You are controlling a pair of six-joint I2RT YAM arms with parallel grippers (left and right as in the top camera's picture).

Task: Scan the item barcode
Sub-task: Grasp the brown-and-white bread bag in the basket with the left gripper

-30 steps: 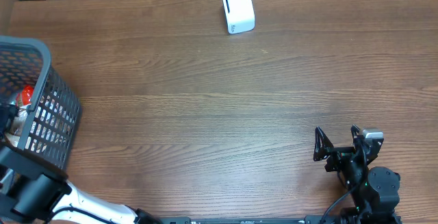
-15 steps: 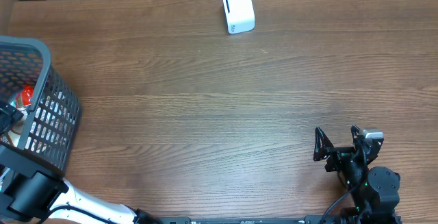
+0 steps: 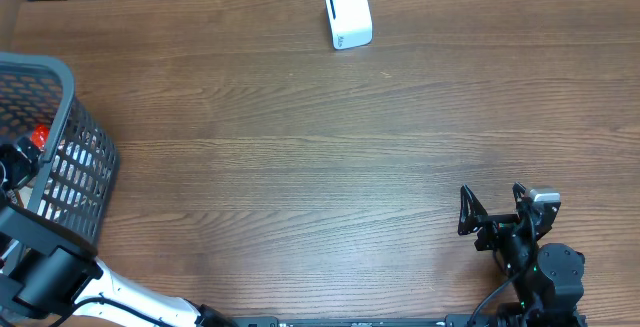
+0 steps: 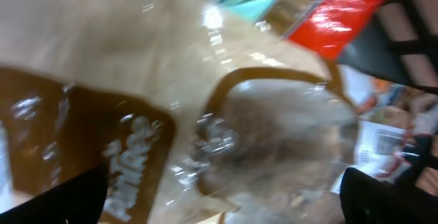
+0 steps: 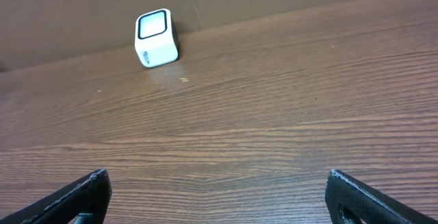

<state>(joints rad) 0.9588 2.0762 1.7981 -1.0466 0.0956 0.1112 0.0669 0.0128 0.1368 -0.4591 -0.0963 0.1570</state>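
Down inside the dark grey mesh basket (image 3: 85, 167) at your left, the left end effector (image 4: 222, 200) hangs wide open close over a tan-and-brown crinkly plastic bag (image 4: 205, 80), likely your item, with nothing gripped yet. Across the wooden counter (image 3: 300, 147), the white box scanner (image 3: 348, 14) waits at the far edge. The right end effector (image 3: 494, 207) sits spread and empty. Pick, carry and scan are all left.

A glossy, crinkled plastic pouch (image 4: 205, 107) lies close before the left gripper (image 4: 226, 200); before the right gripper (image 5: 222, 200), a matt grained wooden table (image 5: 274, 114) and a smooth plastic scanner (image 5: 156, 38).
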